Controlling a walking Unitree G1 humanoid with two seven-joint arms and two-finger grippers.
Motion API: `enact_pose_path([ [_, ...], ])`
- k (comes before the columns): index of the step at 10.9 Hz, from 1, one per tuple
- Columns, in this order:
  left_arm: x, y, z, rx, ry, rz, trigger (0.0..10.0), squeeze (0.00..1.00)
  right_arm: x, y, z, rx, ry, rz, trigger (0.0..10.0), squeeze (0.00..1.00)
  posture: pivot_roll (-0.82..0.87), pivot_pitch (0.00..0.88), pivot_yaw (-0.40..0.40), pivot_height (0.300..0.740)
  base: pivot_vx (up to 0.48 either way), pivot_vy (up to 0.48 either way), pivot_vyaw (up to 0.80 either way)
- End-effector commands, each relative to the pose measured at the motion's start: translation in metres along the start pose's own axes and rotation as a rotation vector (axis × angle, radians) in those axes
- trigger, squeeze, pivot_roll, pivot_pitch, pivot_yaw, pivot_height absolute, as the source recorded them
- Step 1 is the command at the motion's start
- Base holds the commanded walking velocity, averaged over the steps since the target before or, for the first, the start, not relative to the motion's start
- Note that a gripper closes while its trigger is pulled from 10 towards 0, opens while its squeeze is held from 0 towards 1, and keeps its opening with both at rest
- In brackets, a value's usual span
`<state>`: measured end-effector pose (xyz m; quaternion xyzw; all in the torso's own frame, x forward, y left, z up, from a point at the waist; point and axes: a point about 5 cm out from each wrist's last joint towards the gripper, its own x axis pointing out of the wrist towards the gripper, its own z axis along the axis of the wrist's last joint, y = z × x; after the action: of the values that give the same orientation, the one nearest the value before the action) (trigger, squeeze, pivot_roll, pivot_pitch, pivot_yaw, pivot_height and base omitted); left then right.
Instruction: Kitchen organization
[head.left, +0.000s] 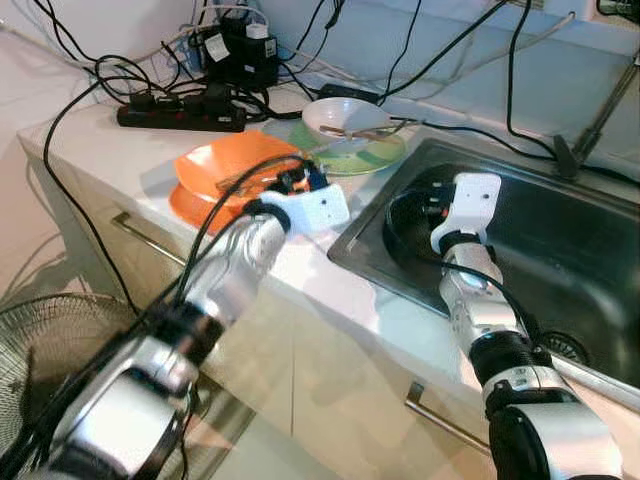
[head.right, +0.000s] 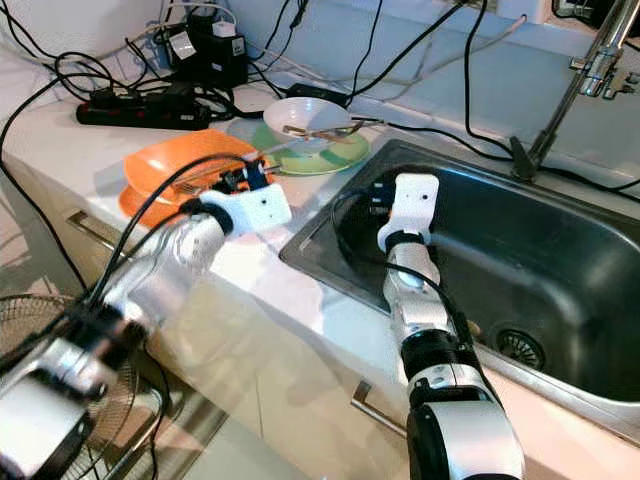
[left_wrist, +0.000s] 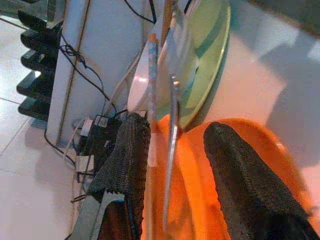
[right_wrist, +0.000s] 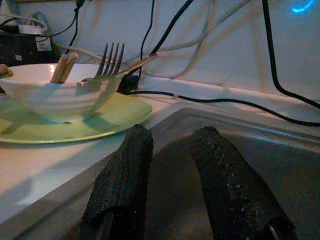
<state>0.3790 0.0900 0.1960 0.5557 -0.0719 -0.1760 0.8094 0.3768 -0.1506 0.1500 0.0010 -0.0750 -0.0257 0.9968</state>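
White counter (head.left: 300, 262) with a steel sink (head.left: 560, 250) set in on the right; power strip (head.left: 180, 117) and tangled cables at the back wall.

Head views: orange plates (head.left: 215, 180) stacked on the counter, left of the sink. Behind them a green plate (head.left: 375, 155) carrying a white bowl (head.left: 345, 117); a fork (head.right: 310, 128) lies across the bowl, long axis running left-right, tines out toward the sink side. Left gripper (head.left: 300, 180) sits over the orange plates' near-right rim. Right gripper (head.left: 440, 200) hangs above the sink's left end, pointing at the back wall.

Left wrist view: left gripper's fingers (left_wrist: 127, 165) spread moderately apart, straddling the orange plate rim. A thin metal utensil (left_wrist: 171, 150) lies lengthwise in the gap between them, running away toward the green plate; whether either finger touches it is unclear, possibly not.

Right wrist view: right gripper's fingers (right_wrist: 122, 170) parted, nothing between them, above the sink's rim. Bowl, fork and two wooden sticks (right_wrist: 64, 67) sit beyond, on the counter; fork tines point upward.
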Motion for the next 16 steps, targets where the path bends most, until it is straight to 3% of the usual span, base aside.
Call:
enact_pose_path([
  [1,0.005,0.004,0.003,0.019,-0.008,0.011,10.0,0.0,-0.001,-0.006,0.001,0.0,-0.008,-0.025,10.0,0.0,0.19,0.004,-0.042,0.74,0.0,0.0,0.0],
  [9,0.02,-0.008,0.004,0.001,-0.024,-0.011,10.0,0.0,-0.014,-0.01,-0.008,-0.008,0.007,-0.04,10.0,0.0,0.15,0.027,-0.023,0.74,0.0,0.0,0.0],
  [16,0.024,0.018,0.005,0.006,-0.016,0.097,10.0,0.0,-0.014,-0.008,-0.008,-0.012,0.02,-0.028,10.0,0.0,0.16,0.025,-0.041,0.74,0.0,0.0,0.0],
])
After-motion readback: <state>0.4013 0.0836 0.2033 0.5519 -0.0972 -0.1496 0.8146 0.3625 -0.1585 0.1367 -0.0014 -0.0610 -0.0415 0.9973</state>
